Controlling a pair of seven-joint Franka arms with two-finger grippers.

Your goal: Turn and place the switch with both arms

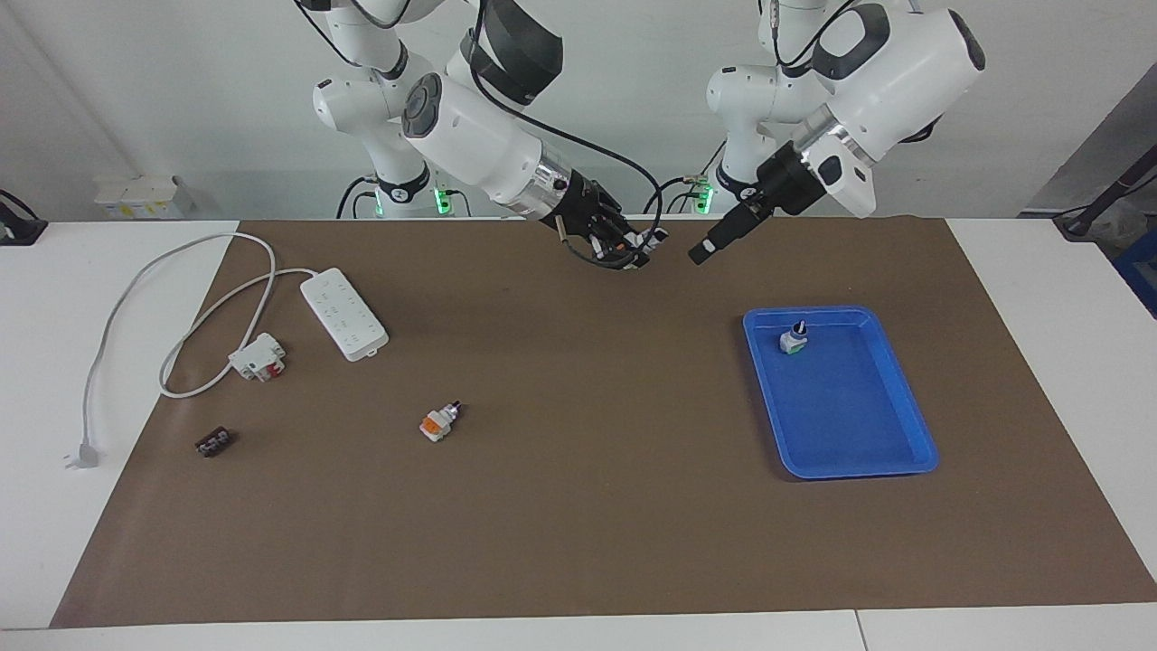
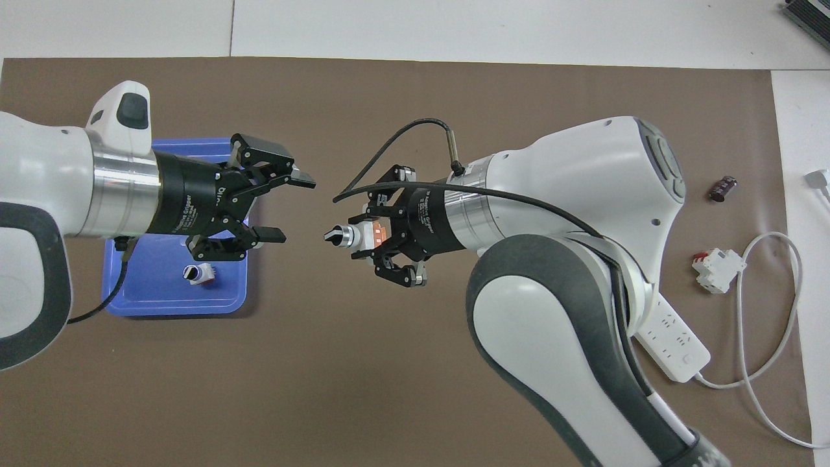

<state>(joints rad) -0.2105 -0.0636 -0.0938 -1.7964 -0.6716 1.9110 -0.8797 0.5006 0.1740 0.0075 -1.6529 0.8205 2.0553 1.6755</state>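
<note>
light: bright, even | shadows: soft | glare: tray [image 2: 227,214] | focus: sharp

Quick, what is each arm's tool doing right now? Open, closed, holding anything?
Left tool: open, holding nothing, raised in the air facing the switch.
Right tool: closed on the switch, held up over the brown mat, knob toward the left tool.
</note>
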